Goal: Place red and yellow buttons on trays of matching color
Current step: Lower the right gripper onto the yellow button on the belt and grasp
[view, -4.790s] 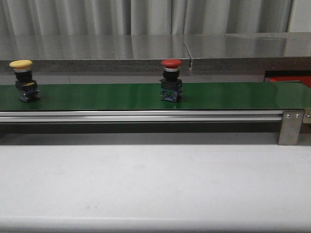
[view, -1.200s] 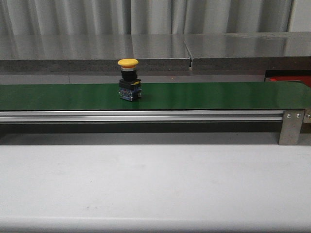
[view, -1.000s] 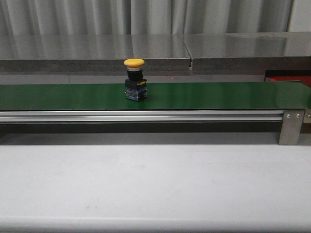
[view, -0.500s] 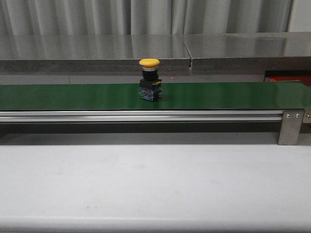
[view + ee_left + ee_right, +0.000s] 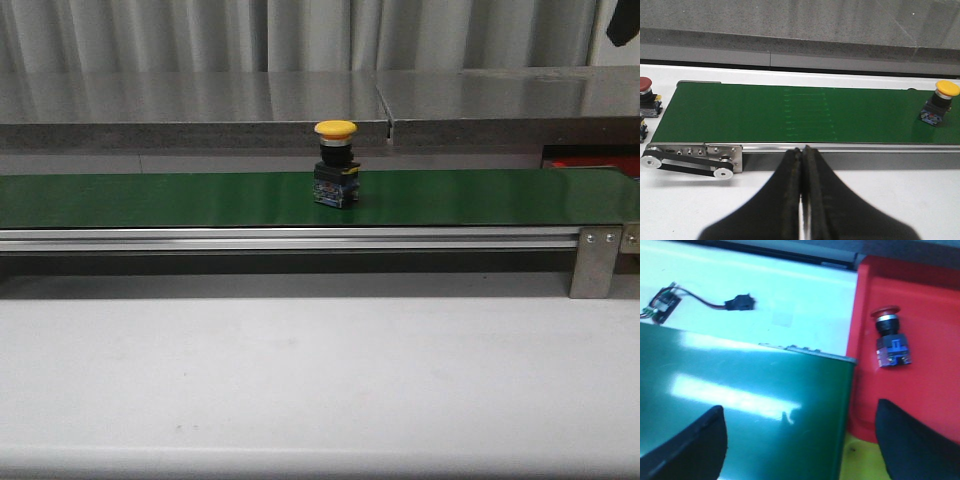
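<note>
From my remote seat, the green belt (image 5: 200, 198) runs bare on both sides of the one thing standing on it, a yellow button (image 5: 335, 165) upright near the belt's middle, open above and all round. Behind the belt a steel ledge (image 5: 200, 105) rises as a wall. The white table (image 5: 320, 380) in front of the belt lies open. At the belt's end, the red tray (image 5: 920, 380) holds a red button (image 5: 891, 345) lying on its side, with bare tray floor around it.
</note>
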Robot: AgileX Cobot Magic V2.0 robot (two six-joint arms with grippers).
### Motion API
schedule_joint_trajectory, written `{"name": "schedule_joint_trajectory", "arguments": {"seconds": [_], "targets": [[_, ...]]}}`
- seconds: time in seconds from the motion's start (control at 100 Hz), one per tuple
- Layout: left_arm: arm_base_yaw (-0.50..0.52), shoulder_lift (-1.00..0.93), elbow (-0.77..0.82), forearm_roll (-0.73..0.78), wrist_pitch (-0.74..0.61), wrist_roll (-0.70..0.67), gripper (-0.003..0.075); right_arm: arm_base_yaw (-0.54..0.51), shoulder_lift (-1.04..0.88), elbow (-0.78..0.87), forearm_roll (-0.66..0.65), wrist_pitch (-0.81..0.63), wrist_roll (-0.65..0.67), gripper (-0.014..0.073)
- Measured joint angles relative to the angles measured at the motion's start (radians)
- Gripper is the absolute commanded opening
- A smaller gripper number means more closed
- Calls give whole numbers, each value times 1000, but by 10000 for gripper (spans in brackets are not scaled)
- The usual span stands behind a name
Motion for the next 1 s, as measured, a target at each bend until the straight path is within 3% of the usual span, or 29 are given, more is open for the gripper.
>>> {"name": "schedule_joint_trajectory", "arguments": {"seconds": [0.15,0.31,0.72,1.0], "targets": [[0,0,0,0,0,0,-19,80,-93,145,0,-21,-17,605],[0,0,0,0,0,0,-19,182,-106,189,0,-21,-21,605],[0,0,0,0,0,0,-19,403,28,190,0,-106,-23,605],[0,0,0,0,0,0,-19,433,142,77,0,-142,-23,605]]}}
